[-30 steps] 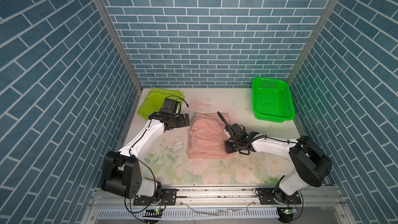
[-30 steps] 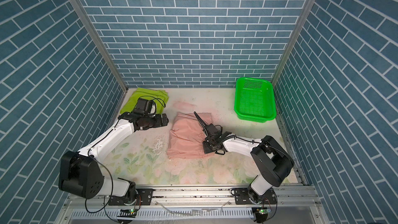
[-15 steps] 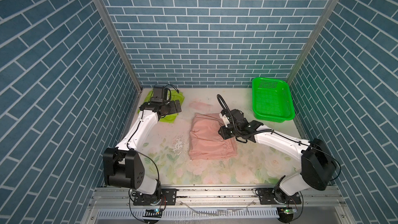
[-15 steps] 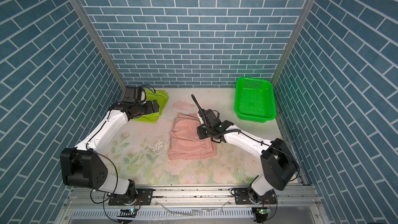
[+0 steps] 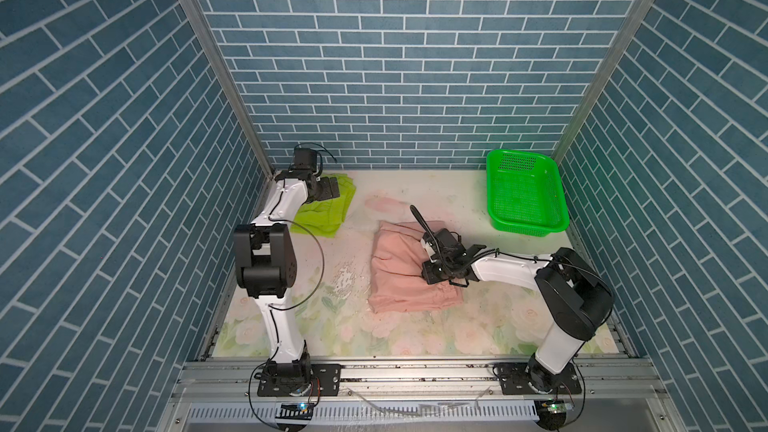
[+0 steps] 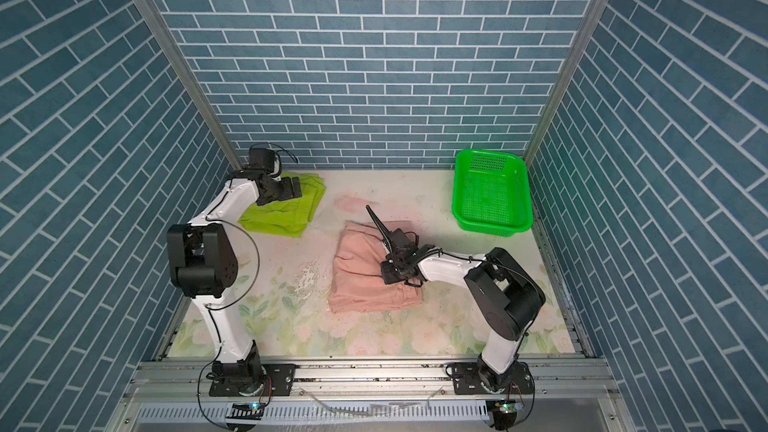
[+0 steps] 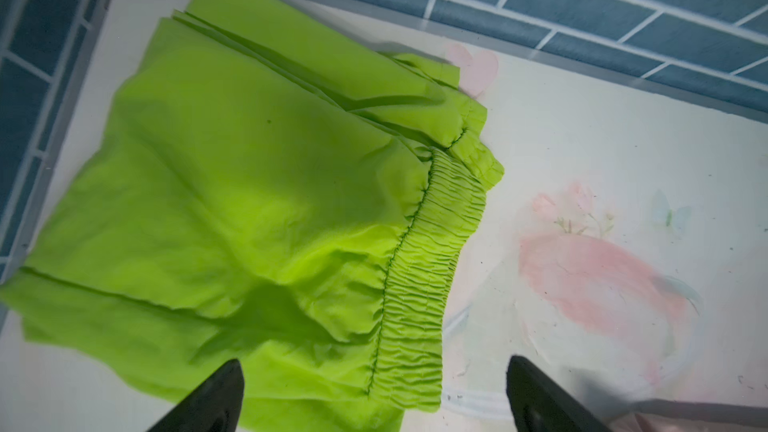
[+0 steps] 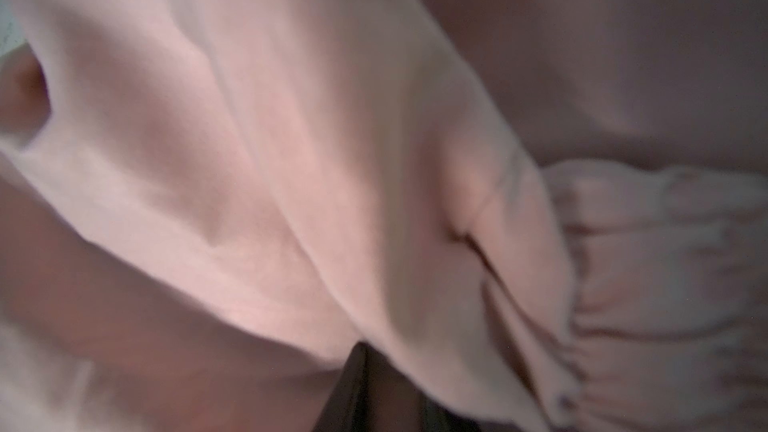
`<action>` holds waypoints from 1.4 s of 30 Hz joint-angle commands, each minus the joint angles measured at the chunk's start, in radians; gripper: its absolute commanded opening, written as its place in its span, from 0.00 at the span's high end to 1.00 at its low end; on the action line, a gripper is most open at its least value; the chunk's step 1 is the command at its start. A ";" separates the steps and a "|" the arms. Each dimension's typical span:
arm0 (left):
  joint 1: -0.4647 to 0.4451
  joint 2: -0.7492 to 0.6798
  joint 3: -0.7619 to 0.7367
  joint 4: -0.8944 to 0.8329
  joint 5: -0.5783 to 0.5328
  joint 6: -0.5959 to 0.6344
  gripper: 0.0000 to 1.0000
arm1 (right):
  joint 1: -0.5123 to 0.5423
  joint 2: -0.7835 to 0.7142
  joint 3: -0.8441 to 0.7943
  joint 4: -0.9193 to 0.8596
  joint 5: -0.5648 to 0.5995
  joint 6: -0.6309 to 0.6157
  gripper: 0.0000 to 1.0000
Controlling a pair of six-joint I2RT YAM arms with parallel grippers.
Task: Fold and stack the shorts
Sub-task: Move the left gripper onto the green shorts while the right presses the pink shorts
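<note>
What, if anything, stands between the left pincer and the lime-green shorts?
Nothing visible does. The left pincer hovers open right above the lime-green shorts, and the left wrist view shows no other object between them.

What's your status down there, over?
Left gripper open above lime-green shorts. Right gripper down in pink shorts, grip unclear. Pairs apart, unstacked. Basket stands aside.

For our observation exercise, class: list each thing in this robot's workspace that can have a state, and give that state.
lime-green shorts: folded, flat in the far left corner.
pink shorts: lying in the middle in creased layers, not stacked.
green basket: upright, empty.
left gripper: open, holding nothing, over the lime-green shorts.
right gripper: against the pink shorts; partly open.
</note>
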 commanded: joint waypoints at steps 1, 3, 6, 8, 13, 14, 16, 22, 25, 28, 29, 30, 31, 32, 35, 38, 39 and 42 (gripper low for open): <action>0.022 0.074 0.079 -0.058 0.032 0.020 0.00 | -0.039 -0.056 -0.073 -0.084 0.091 0.049 0.74; 0.022 0.127 0.126 -0.084 0.030 0.025 0.00 | -0.063 -0.099 -0.113 -0.075 0.100 0.049 0.74; 0.032 0.230 0.235 -0.167 0.029 0.020 0.00 | -0.083 -0.155 -0.161 -0.043 0.094 0.048 0.73; 0.035 0.291 0.299 -0.205 0.041 0.028 0.00 | -0.085 -0.175 -0.169 -0.036 0.078 0.043 0.73; 0.036 0.327 0.268 -0.180 0.107 0.018 0.00 | -0.088 -0.202 -0.171 -0.031 0.062 0.038 0.74; 0.037 0.328 0.256 -0.181 0.109 0.016 0.00 | -0.090 -0.211 -0.173 -0.033 0.065 0.037 0.74; 0.040 0.318 0.215 -0.171 0.145 0.002 0.00 | -0.107 -0.233 -0.174 -0.031 0.058 0.034 0.73; 0.041 0.194 -0.062 -0.010 0.255 -0.083 0.00 | -0.163 -0.265 -0.181 -0.019 0.016 0.006 0.73; 0.039 0.117 -0.216 0.073 0.307 -0.137 0.00 | -0.188 -0.274 -0.179 -0.014 0.005 -0.011 0.73; 0.036 0.010 -0.411 0.188 0.344 -0.201 0.00 | -0.201 -0.277 -0.167 -0.022 -0.046 -0.031 0.73; 0.033 -0.024 -0.466 0.209 0.343 -0.224 0.00 | -0.204 -0.280 -0.168 -0.020 -0.053 -0.037 0.73; 0.025 -0.057 -0.523 0.237 0.354 -0.238 0.00 | -0.205 -0.279 -0.168 -0.019 -0.059 -0.039 0.73; 0.018 -0.085 -0.564 0.256 0.365 -0.249 0.00 | -0.206 -0.278 -0.170 -0.015 -0.067 -0.041 0.73; 0.004 -0.115 -0.609 0.273 0.362 -0.261 0.00 | -0.210 -0.274 -0.173 -0.008 -0.080 -0.039 0.73; -0.045 -0.185 -0.695 0.304 0.345 -0.280 0.00 | -0.218 -0.251 -0.170 -0.004 -0.116 -0.032 0.72; -0.104 -0.239 -0.739 0.297 0.318 -0.292 0.00 | -0.224 -0.229 -0.158 -0.005 -0.153 -0.036 0.71; -0.120 -0.261 -0.761 0.301 0.305 -0.305 0.00 | -0.223 -0.223 -0.154 -0.010 -0.161 -0.038 0.71; -0.137 -0.309 -0.810 0.313 0.313 -0.323 0.00 | -0.223 -0.217 -0.151 -0.035 -0.169 -0.035 0.71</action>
